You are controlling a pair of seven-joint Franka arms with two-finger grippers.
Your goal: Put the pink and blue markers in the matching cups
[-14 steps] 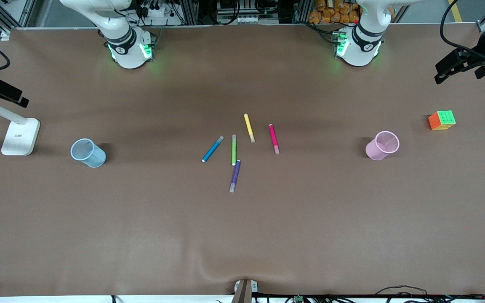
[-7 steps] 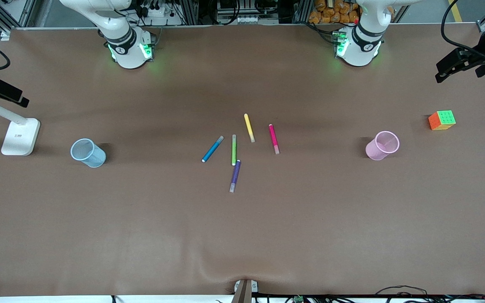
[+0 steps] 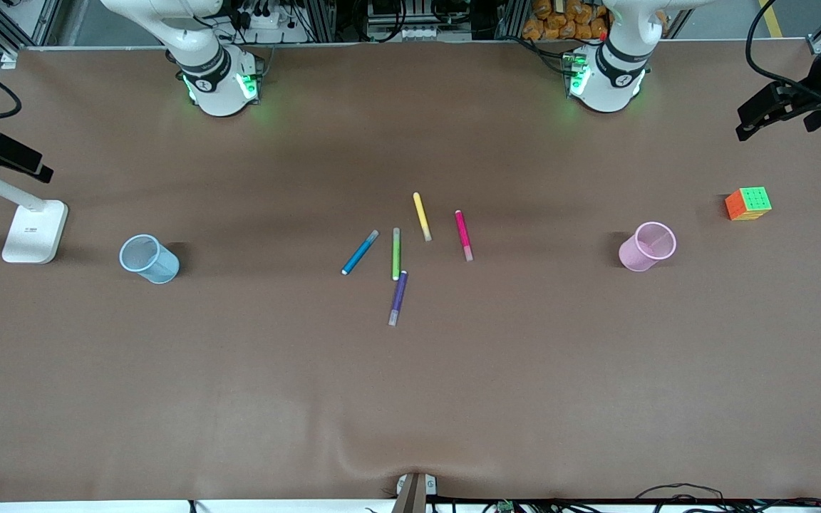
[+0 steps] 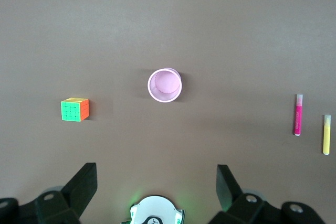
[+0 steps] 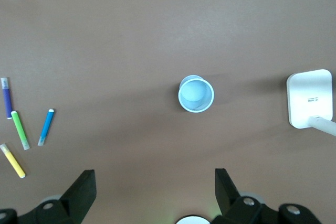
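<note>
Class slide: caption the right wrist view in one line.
Open right gripper high above an upright blue cup, four markers and a white lamp base.

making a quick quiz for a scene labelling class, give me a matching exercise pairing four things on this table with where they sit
Things:
1. blue cup
2. pink cup
3. purple marker
4. yellow marker

Places:
A. of the five markers, the one nearest the front camera
B. toward the left arm's end of the table, near the colour cube
C. of the five markers, the one farthest from the front camera
D. toward the right arm's end of the table, near the white lamp base

Pairs: 1-D, 2-B, 3-A, 4-C
</note>
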